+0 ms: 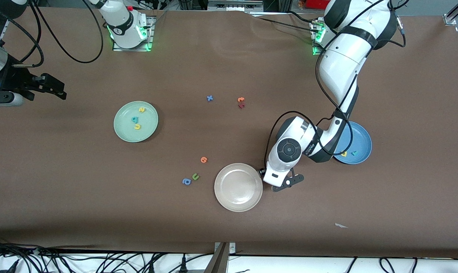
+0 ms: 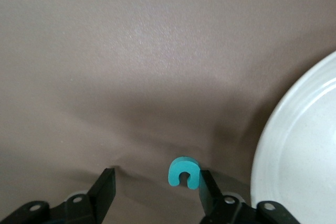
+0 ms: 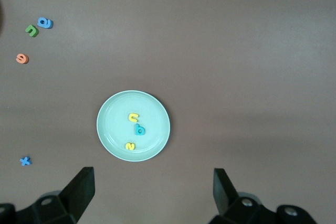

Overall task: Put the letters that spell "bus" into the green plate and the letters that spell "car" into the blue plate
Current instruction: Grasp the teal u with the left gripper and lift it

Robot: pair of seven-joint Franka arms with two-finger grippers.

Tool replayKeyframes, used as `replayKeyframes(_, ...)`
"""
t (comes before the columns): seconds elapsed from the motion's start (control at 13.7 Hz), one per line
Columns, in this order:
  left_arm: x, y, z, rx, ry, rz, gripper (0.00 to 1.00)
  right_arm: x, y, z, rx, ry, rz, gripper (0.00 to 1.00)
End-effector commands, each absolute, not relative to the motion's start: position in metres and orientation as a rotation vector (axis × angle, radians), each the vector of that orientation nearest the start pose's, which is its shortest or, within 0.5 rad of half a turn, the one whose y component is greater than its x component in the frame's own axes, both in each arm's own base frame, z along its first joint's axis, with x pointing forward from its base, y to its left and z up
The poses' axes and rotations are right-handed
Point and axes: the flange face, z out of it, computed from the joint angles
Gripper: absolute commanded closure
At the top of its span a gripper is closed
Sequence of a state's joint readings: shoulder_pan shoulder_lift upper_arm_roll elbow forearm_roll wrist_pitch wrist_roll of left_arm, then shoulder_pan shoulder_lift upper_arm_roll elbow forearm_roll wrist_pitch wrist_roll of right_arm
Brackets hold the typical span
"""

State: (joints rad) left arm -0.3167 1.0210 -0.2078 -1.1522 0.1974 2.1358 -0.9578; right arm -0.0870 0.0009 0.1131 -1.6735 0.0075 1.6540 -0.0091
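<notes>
My left gripper [image 1: 286,183] is down at the table beside the cream plate, jaws open around the teal "c" [image 2: 184,172]. The letter touches one finger [image 2: 206,184]; the other finger stands well apart. The hand hides the "c" in the front view. The blue plate [image 1: 361,138] holds a yellow "a" [image 1: 344,154] and a teal "r" [image 1: 353,153]. In the green plate [image 1: 124,131] lie a yellow "s" [image 1: 141,109], a teal "b" [image 1: 134,120] and a yellow "u" [image 1: 137,126]. My right gripper [image 1: 52,88] waits open and empty in the air at the right arm's end.
A cream-white plate [image 1: 238,197] sits close beside my left gripper. An orange letter [image 1: 203,159], a blue "a" [image 1: 186,181] and an olive "u" [image 1: 195,176] lie nearby. A blue "x" [image 1: 209,98] and orange and dark red letters [image 1: 241,102] lie mid-table.
</notes>
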Motion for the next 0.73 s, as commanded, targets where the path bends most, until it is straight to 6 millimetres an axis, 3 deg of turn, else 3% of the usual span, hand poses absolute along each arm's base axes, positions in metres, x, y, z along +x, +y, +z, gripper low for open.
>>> replayKeyframes(0.0, 0.689, -0.333, 0.185, -3.065, -0.655, 0.042, 0.27, 0.556, 0.013, 0.589, -3.137, -0.031, 0.041, 0.00)
replayKeyframes(0.37, 0.693, -0.343, 0.194, -3.089, -0.664, 0.004, 0.28, 0.556, 0.017, 0.588, -3.138, -0.062, 0.043, 0.00)
replayKeyframes(0.66, 0.694, -0.341, 0.184, -3.091, -0.678, -0.005, 0.28, 0.556, 0.017, 0.587, -3.138, -0.065, 0.048, 0.00)
